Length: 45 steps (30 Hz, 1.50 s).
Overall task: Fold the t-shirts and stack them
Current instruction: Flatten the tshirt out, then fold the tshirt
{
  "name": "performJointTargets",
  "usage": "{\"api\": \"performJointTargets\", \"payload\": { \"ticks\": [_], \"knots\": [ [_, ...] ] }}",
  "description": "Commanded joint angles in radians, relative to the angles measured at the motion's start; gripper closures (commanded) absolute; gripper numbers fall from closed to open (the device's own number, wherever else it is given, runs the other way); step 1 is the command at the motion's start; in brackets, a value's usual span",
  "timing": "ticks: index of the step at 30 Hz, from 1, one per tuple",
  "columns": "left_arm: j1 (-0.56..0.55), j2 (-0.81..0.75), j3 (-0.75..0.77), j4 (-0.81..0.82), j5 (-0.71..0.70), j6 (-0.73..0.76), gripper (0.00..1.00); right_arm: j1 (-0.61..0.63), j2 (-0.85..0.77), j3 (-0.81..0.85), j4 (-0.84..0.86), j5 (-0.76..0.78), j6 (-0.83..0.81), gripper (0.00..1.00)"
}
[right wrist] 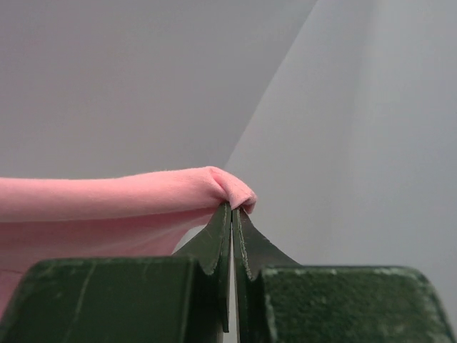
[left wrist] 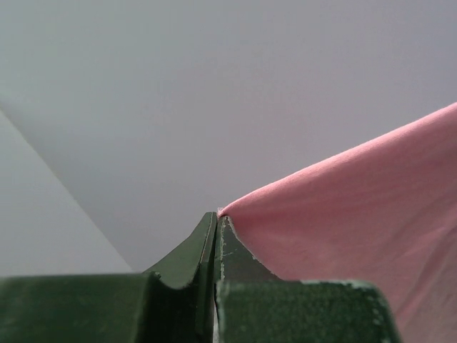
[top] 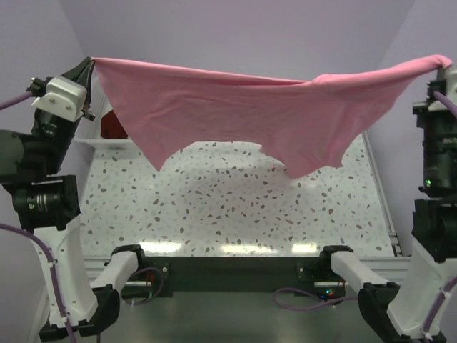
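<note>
The light pink t-shirt (top: 250,114) hangs stretched wide in the air above the speckled table (top: 235,207). My left gripper (top: 91,64) is shut on its left corner, high at the far left. At the far right, my right gripper (top: 444,66) is shut on the other corner. In the left wrist view the pink t-shirt (left wrist: 357,207) runs off to the right from the pinched tips of the left gripper (left wrist: 218,214). The right wrist view shows the cloth (right wrist: 143,193) bunched over the right gripper (right wrist: 234,207). A dark maroon t-shirt (top: 114,127) lies in the basket, mostly hidden.
A white lattice basket (top: 96,136) stands at the table's back left, partly behind the hanging cloth. Lilac walls close in the back and sides. Both arm bases sit at the near edge.
</note>
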Motion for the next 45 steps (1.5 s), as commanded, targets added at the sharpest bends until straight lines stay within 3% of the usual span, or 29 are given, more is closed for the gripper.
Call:
{"api": "performJointTargets", "payload": {
  "ticks": [1,8,15,21,25,29,32,36,40,45],
  "knots": [
    [0.004,-0.050,0.066,-0.011,-0.046,-0.010,1.00,-0.005,-0.064,0.058,0.110,0.092,-0.116,1.00],
    [0.004,-0.018,0.164,-0.097,-0.120,0.019,1.00,-0.005,-0.025,0.112,0.150,0.071,-0.269,1.00],
    [0.004,0.101,0.146,-0.167,-0.058,0.045,1.00,-0.003,0.085,-0.077,0.255,-0.009,-0.314,1.00],
    [-0.002,0.195,-0.067,-0.108,-0.018,0.091,1.00,-0.003,0.223,-0.244,0.287,-0.113,-0.273,1.00],
    [-0.019,0.287,-0.299,0.001,-0.005,0.100,1.00,0.004,0.295,-0.427,0.334,-0.268,-0.289,1.00],
    [-0.085,0.436,-0.408,0.131,-0.052,0.129,1.00,0.063,0.439,-0.522,0.402,-0.251,-0.343,1.00],
    [-0.100,0.630,-0.367,0.170,-0.064,0.114,1.00,0.096,0.603,-0.513,0.451,-0.216,-0.366,1.00],
    [-0.100,0.943,-0.158,0.135,-0.075,0.120,1.00,0.121,0.827,-0.395,0.463,-0.155,-0.392,1.00],
    [-0.100,1.102,-0.004,0.097,-0.094,0.141,1.00,0.127,1.003,-0.297,0.444,-0.116,-0.418,1.00],
    [-0.100,1.203,0.114,0.061,-0.095,0.190,1.00,0.126,1.073,-0.214,0.417,-0.093,-0.424,1.00]
  ]
}}
